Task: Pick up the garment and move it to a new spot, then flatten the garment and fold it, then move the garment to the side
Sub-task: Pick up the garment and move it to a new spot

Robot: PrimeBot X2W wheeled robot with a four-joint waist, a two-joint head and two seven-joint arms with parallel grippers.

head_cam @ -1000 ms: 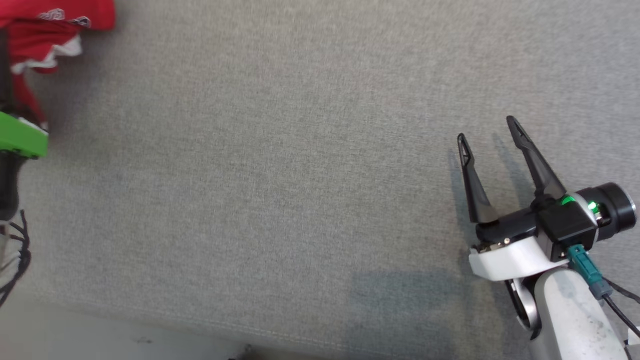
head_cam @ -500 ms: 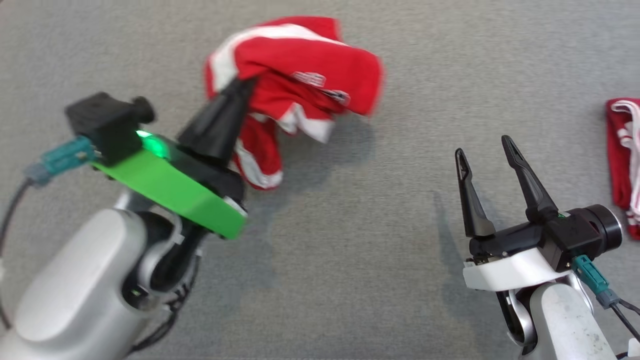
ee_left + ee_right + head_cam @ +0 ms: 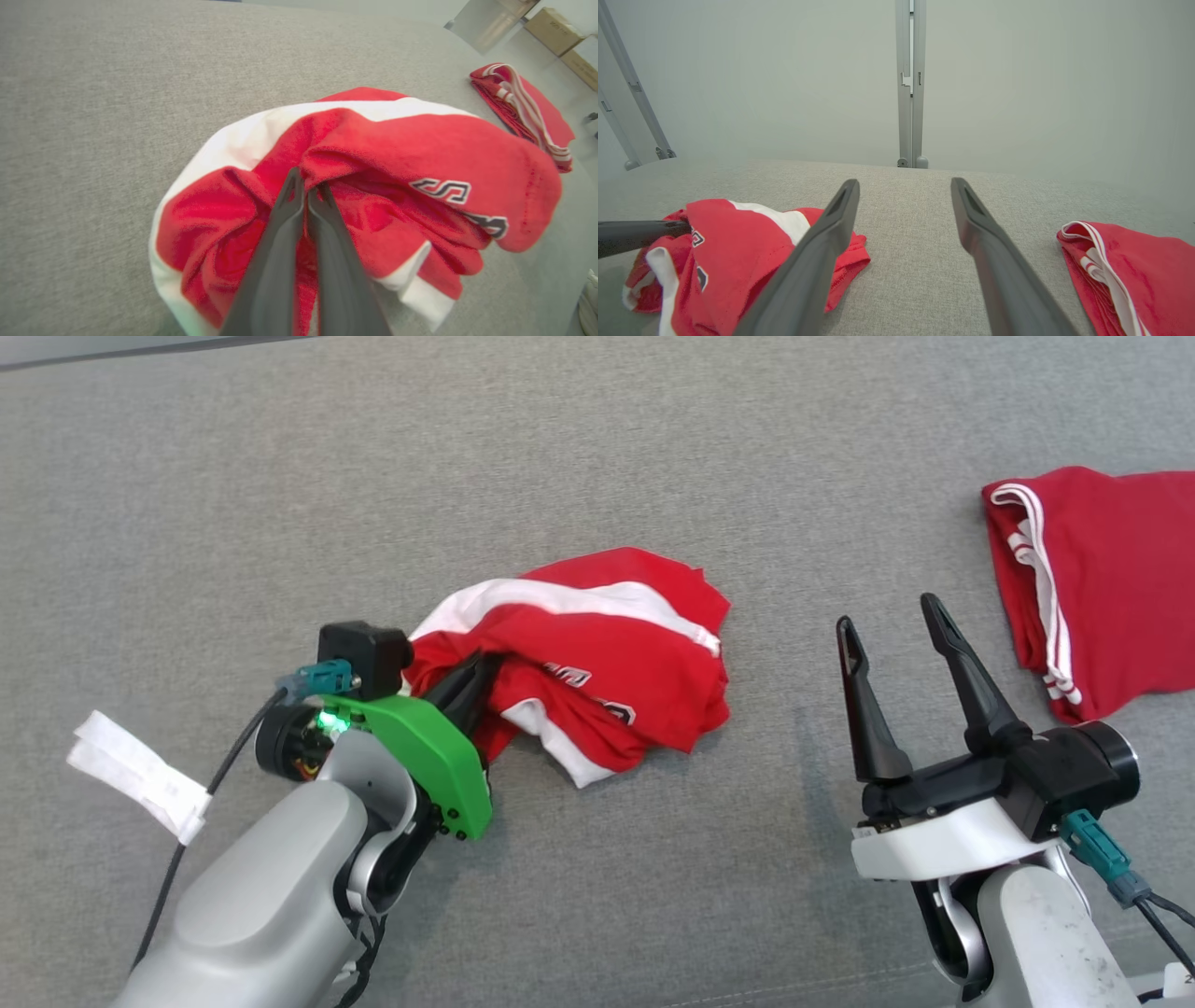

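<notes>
Grey woven cloth surface (image 3: 597, 457): left gripper (image 3: 308, 179) clamped shut on crumpled red-and-white jersey (image 3: 607, 663), its length running toward the empty, wide-open right gripper (image 3: 885, 610).

The head camera looks steeply down on the worktop (image 3: 597, 457), each wrist camera sights low along its own jaws, and all share the garment (image 3: 616, 663) at the left jaws.
</notes>
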